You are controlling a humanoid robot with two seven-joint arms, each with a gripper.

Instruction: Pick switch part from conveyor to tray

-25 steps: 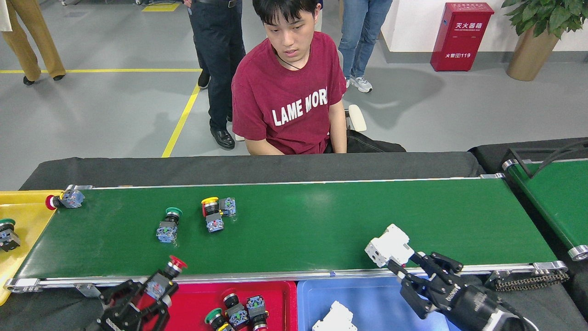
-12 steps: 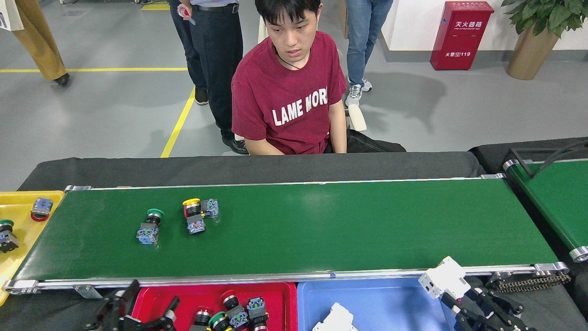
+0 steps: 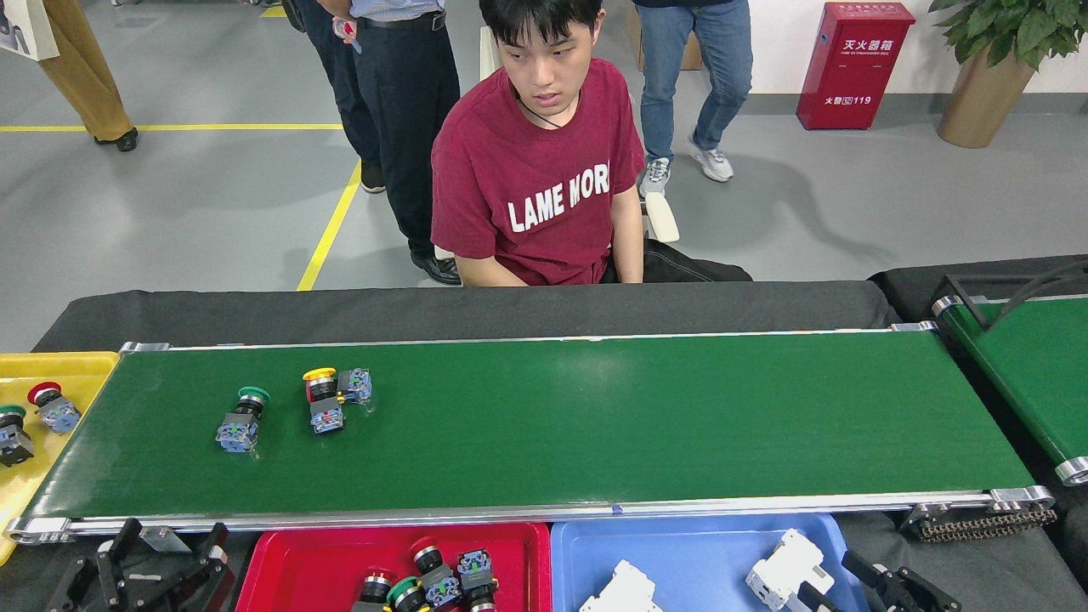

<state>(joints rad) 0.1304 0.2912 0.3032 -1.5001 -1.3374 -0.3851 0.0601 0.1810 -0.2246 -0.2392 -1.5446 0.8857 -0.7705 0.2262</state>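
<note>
The conveyor [image 3: 595,425] runs dark green across the middle. On its left part lie a green-capped switch part [image 3: 240,422] and a yellow-capped switch part [image 3: 330,398] with blue contact blocks. My left gripper [image 3: 166,557] stands open and empty at the bottom left, left of the red tray [image 3: 297,569], which holds several button switches [image 3: 433,582]. My right gripper [image 3: 850,591] is low at the bottom right, against a white part [image 3: 784,571] that sits in the blue tray [image 3: 688,552]. Its open fingers beside that part are cut off by the frame edge.
A yellow tray [image 3: 59,365] at the belt's left end holds a red-capped switch [image 3: 53,406] and a green-capped one [image 3: 13,432]. A second white part [image 3: 625,592] lies in the blue tray. A narrower green belt [image 3: 1020,365] is at right. A seated person [image 3: 544,195] faces me behind the conveyor.
The parts on the belt rode left and the red-capped one dropped into the yellow tray. My left gripper let its switch go into the red tray and withdrew left. My right gripper carried the white part down into the blue tray.
</note>
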